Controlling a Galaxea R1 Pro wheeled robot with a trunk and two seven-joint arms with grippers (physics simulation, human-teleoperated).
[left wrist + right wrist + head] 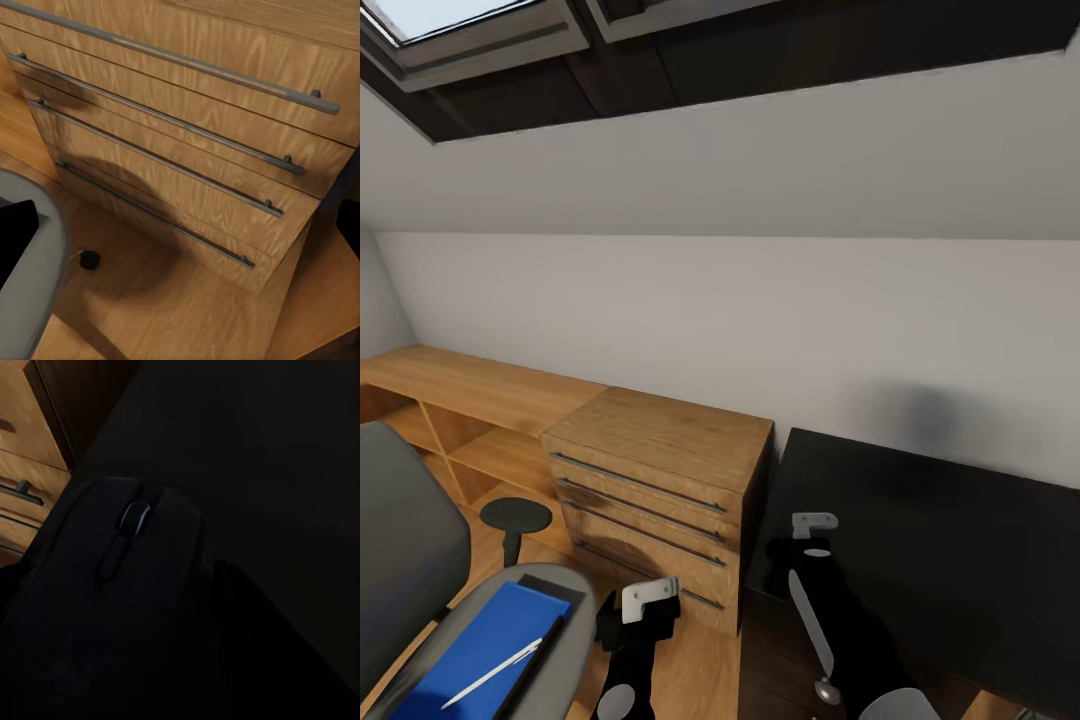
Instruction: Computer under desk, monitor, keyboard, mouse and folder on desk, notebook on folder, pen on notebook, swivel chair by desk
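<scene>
Bedroom corner: chair, drawers, desk, mouse.
Head view: a blue folder (480, 640) with a white pen (495, 672) on it is lying on the grey chair (405, 560) at lower left; the wooden drawers (660, 480) are standing mid-frame, the black desk (960, 540) at right; both claws, left (645, 605) and right (812, 535), are showing, grip unreadable. Left wrist view: drawers and chair edge (30, 277) are showing. Right wrist view: a black mouse (124, 585) is sitting close against the lens, on or over the desk; whether gripped, cannot tell.

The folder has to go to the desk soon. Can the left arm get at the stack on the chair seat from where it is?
Probably yes: the left gripper hangs beside the swivel chair seat, nothing between it and the blue folder.
</scene>
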